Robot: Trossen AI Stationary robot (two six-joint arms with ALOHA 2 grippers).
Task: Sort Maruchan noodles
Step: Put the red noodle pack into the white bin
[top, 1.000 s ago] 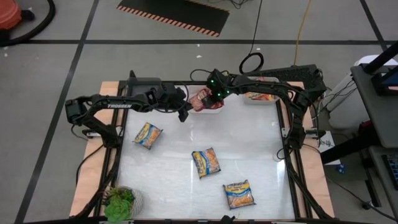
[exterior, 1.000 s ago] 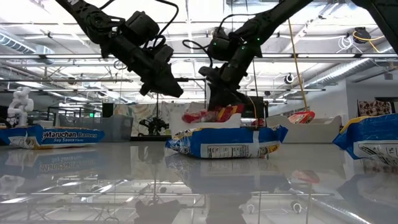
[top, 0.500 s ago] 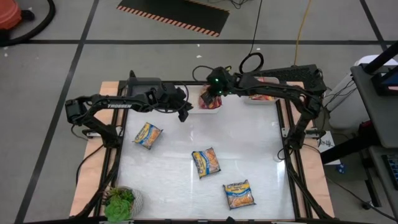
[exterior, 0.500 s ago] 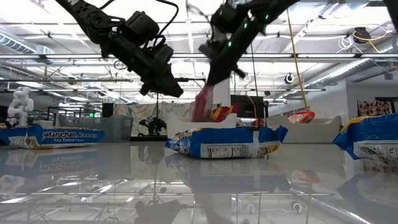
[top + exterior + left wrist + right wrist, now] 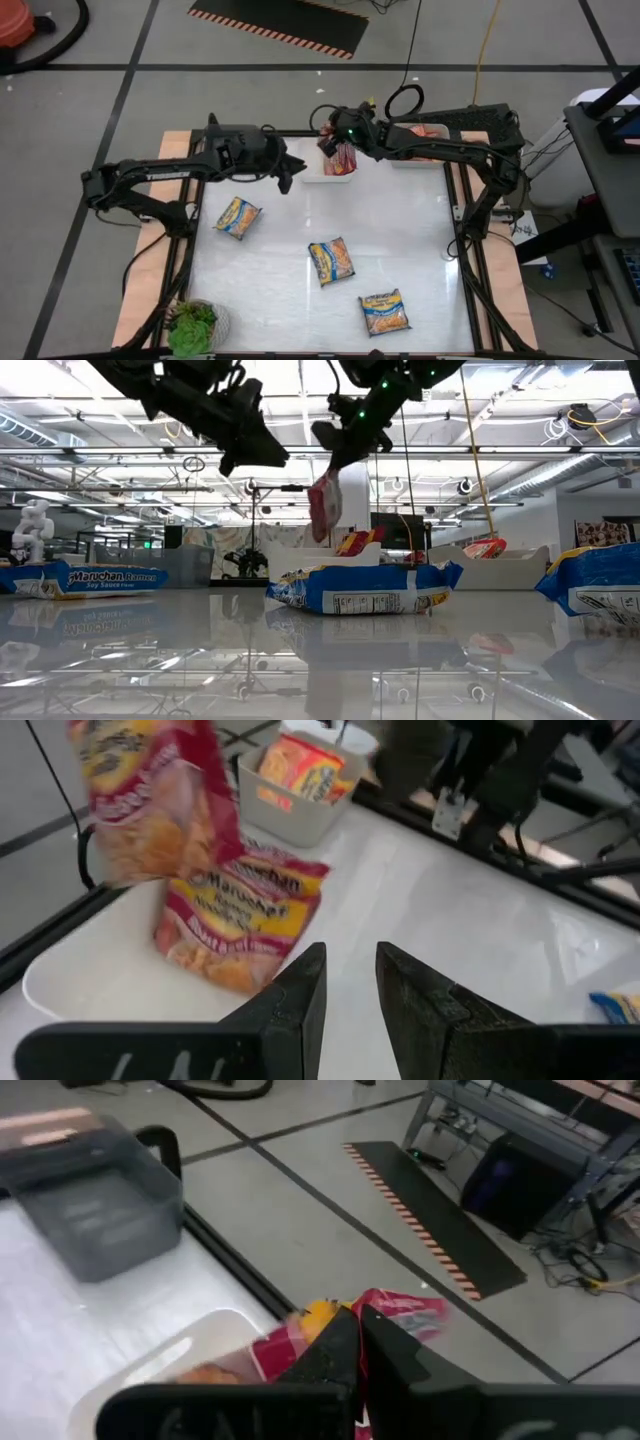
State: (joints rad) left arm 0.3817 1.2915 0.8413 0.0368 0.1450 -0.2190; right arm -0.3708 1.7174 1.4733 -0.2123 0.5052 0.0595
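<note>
Right pincer [image 5: 338,143] sits at about 12 o'clock over the worktop [image 5: 400,240], fingers clamped tight on the top edge of a red packet [image 5: 323,506]; the packet hangs clear in the air, tilted, above a white bin [image 5: 336,170] at the far edge. In that bin lies another red packet [image 5: 235,915], label up, leaning against the near wall. Left pincer [image 5: 285,172] hovers just toward 9 o'clock of the white bin, pointed at it, fingers a narrow gap apart and holding nothing; the left wrist view shows the hanging packet and the binned one straight ahead. A second white bin [image 5: 415,155] stands at roughly 1 o'clock and holds an orange-yellow packet [image 5: 303,770]. A grey bin [image 5: 95,1195] sits at about 11 o'clock on the far edge; contents cannot be made out. Three blue-and-yellow packets lie flat on the open worktop, well apart from each other: one at 9 o'clock [image 5: 238,216], one near the centre [image 5: 331,261], one at about 5 o'clock [image 5: 385,312]. In the low view the centre packet [image 5: 360,588] lies in front of the white bin, with the dangling red packet above and behind it. A green plant [image 5: 192,326] stands at the 7 o'clock corner.
</note>
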